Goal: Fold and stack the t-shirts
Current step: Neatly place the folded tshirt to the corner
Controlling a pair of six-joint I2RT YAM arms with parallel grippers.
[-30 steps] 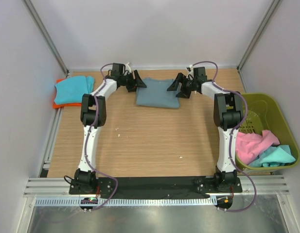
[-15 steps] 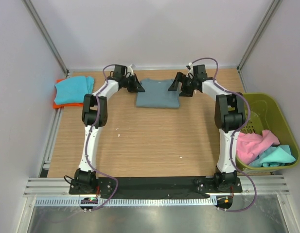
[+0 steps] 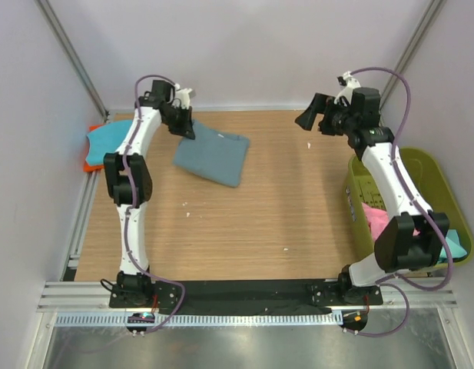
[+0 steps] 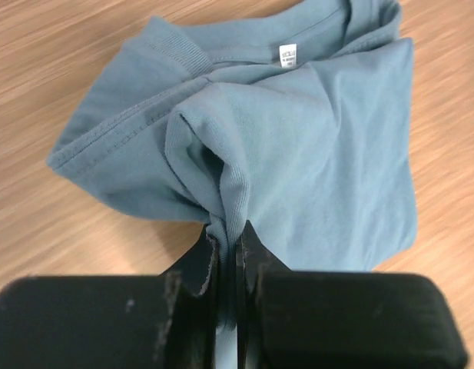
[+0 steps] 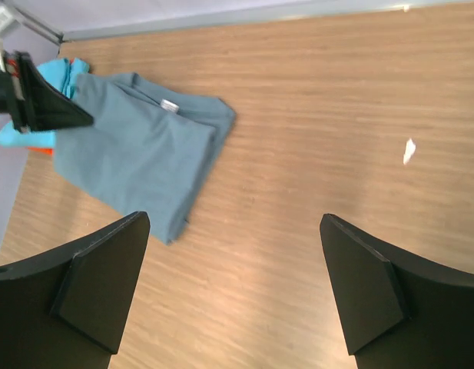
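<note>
At the far left edge of the wooden surface [image 3: 244, 215], a folded turquoise t-shirt [image 3: 100, 138] lies on an orange t-shirt [image 3: 88, 164]. Just right of them, the left fingers [image 4: 192, 269] are clenched on a bunched fold at the far left corner of the large slate blue-grey cloth t-shirt [image 4: 313, 154]. It lies folded and skewed on the surface, stretching away from them. Its small white neck label [image 4: 289, 54] bears print too small to read. Well to the right, the right fingers [image 5: 106, 273] are spread wide, grasping nothing. The olive-green plastic basket [image 3: 421, 165] holds pink cloth [image 3: 373, 221].
</note>
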